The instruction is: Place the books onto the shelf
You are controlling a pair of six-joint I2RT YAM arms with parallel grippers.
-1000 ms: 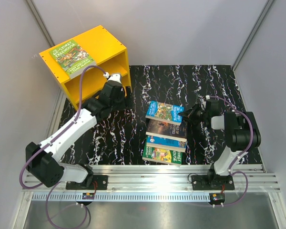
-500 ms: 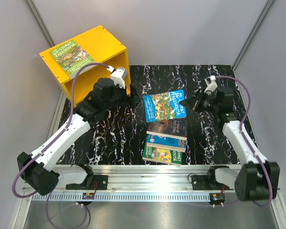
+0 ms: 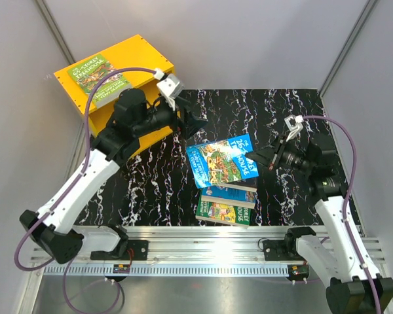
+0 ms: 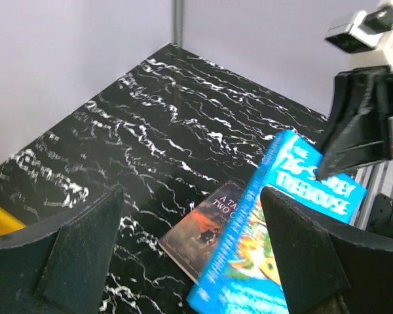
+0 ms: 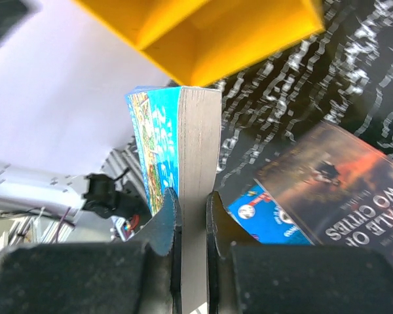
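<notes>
right gripper (image 3: 254, 157): pinching blue book (image 3: 219, 163) over stack (image 3: 226, 208) | left gripper (image 3: 194, 122): spread, empty, beside shelf (image 3: 144, 62), table (image 3: 281, 111) far-left corner

The blue book (image 4: 249, 261) partly hides the dark book (image 4: 206, 226)

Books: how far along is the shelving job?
Done: one green book lies on top of the yellow shelf. In hand: the right fingers pinch a blue book, lifted; the left fingers stand open. Left: a dark book, a blue one and a green one on the table.
</notes>
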